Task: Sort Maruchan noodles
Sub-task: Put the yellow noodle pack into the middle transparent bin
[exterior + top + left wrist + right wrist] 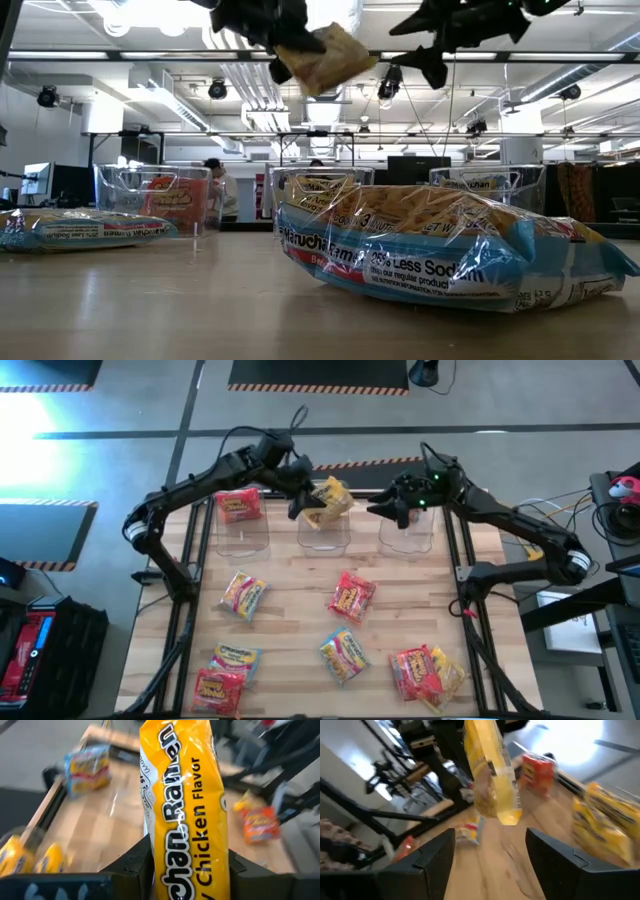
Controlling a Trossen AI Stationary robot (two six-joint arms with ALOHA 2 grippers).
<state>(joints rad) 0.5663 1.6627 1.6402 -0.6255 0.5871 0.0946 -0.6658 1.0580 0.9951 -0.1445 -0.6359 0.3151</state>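
- We are looking at a wooden table (pixel 300 620) with a light top and black bars along its sides.
- We are seeing three clear bins standing in a row at the far side: a left bin (pixel 243 532), a middle bin (pixel 323 532) and a right bin (pixel 405 532).
- We are seeing a grey floor (pixel 120 460) with orange-and-black striped tape (pixel 300 387).
- We are seeing a person (pixel 218 186) standing far back in the room.
- We are seeing ceiling lights (pixel 150 12) shining.

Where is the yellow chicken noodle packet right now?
In the high view, the yellow packet hangs in the left gripper above the middle clear bin, between the two other bins at the table's far edge.
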